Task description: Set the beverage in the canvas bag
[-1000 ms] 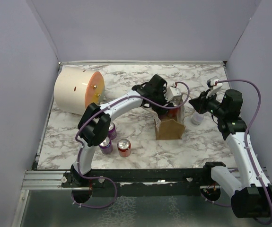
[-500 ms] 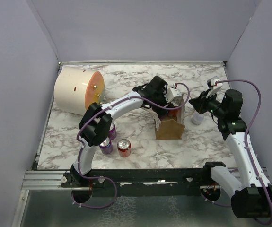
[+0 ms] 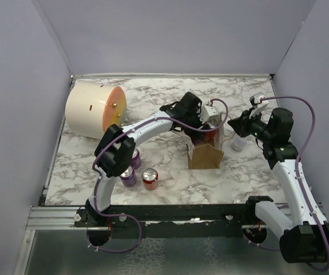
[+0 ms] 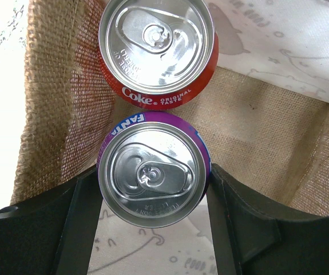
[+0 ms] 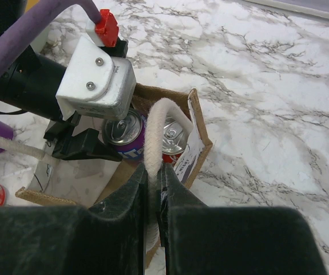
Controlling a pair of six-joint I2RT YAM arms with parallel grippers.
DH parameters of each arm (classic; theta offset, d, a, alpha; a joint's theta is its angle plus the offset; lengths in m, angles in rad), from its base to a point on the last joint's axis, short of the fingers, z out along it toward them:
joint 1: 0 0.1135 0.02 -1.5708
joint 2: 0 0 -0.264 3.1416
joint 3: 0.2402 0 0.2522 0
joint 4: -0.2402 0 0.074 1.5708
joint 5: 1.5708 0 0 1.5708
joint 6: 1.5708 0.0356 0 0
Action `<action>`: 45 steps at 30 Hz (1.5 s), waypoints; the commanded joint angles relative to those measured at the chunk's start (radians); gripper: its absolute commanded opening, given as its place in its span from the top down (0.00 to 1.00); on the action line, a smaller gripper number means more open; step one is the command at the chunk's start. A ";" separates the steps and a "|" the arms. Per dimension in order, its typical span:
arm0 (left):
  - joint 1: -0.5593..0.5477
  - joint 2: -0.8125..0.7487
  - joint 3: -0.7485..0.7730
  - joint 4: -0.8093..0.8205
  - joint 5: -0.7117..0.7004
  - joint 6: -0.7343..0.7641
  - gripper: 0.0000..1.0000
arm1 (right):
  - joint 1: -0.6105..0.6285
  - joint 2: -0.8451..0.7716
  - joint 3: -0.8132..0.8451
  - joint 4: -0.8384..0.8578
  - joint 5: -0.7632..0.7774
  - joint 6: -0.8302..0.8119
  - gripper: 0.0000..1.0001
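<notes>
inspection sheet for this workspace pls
Surface: marble-pattern table.
Job's things: canvas bag upright; Coke can inside it; Fanta can beside that, in the bag mouth.
Clutter: cream cylinder with orange face, back left; red can and purple cans by the left arm.
Grippers: left gripper shut on Fanta can; right gripper shut on the bag's white handle.
Cables: purple cable loops off each arm.
Surroundings: plain lilac walls on three sides.
</notes>
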 commanded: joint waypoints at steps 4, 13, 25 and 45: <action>-0.001 -0.044 -0.019 -0.024 0.033 -0.013 0.77 | -0.004 -0.027 -0.018 0.020 -0.054 -0.014 0.99; -0.003 -0.103 -0.028 -0.042 0.122 -0.012 0.98 | -0.004 -0.024 -0.019 0.026 -0.105 -0.006 0.99; -0.014 -0.111 -0.026 -0.073 0.179 -0.018 1.00 | -0.004 -0.035 -0.027 0.031 -0.126 -0.001 0.99; -0.040 -0.087 -0.058 0.056 0.315 -0.118 1.00 | -0.004 -0.033 -0.043 0.043 -0.148 0.009 0.99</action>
